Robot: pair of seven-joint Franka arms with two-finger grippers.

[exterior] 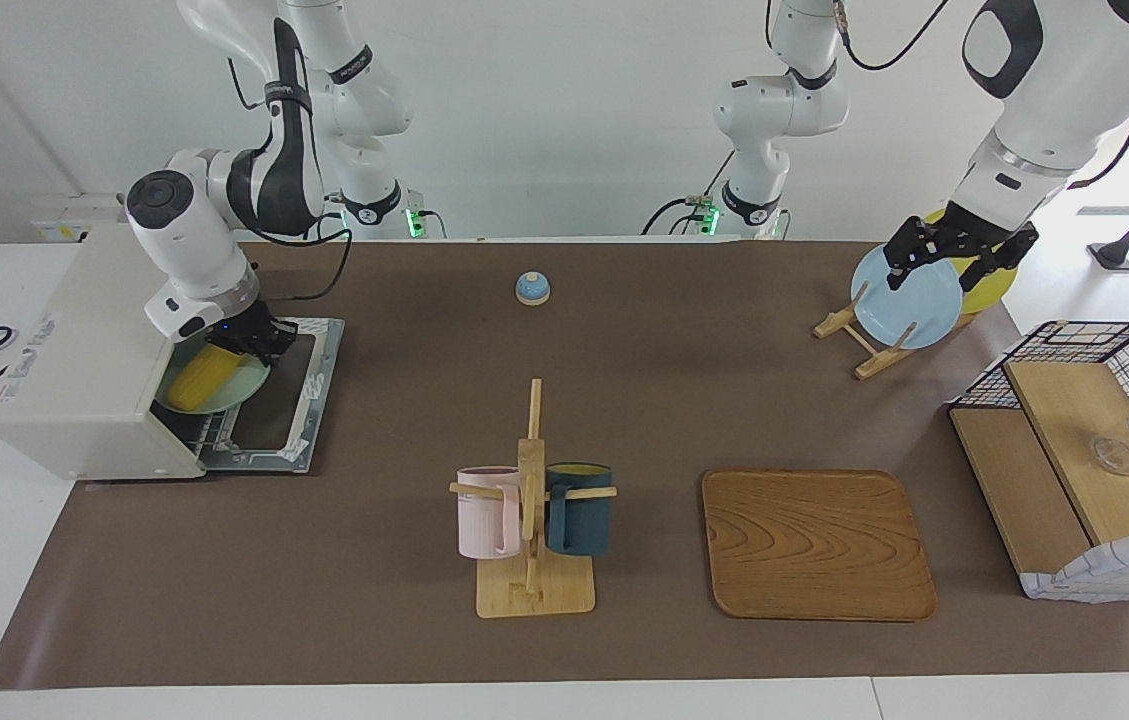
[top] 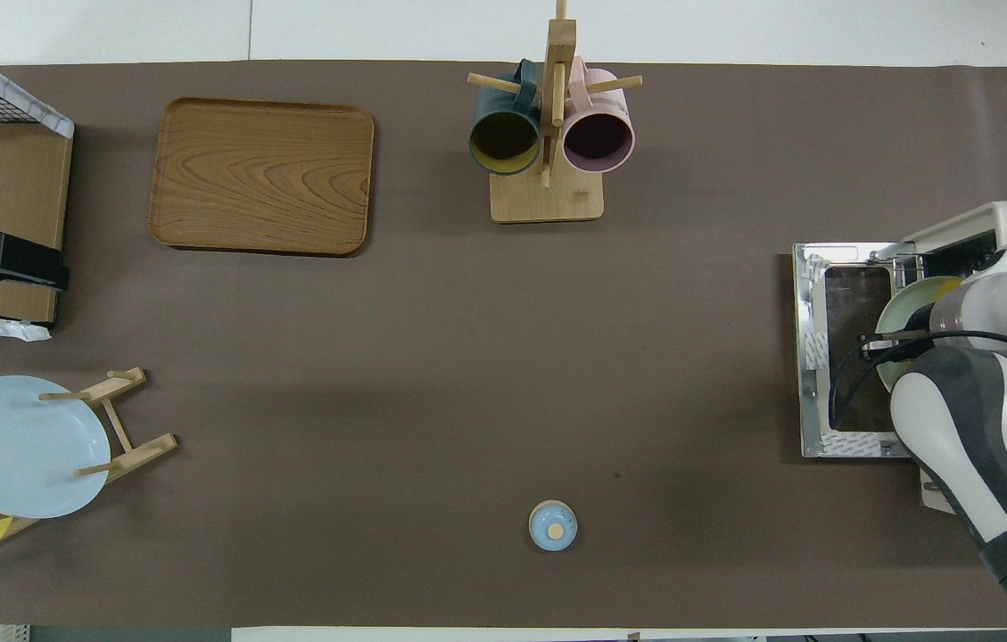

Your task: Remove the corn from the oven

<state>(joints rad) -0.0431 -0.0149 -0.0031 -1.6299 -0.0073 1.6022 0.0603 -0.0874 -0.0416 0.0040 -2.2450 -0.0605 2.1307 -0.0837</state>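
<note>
The off-white oven stands at the right arm's end of the table with its glass door dropped open. In its mouth a pale green plate carries the yellow corn, lying slantwise. My right gripper is at the oven's mouth, shut on the plate's rim. From overhead the right arm covers most of the plate, and only a sliver of corn shows. My left gripper waits, open, over the plate rack.
A mug rack with a pink and a dark blue mug stands mid-table, a wooden tray beside it. A small blue bell lies nearer the robots. A blue plate, a yellow plate and a wire basket are at the left arm's end.
</note>
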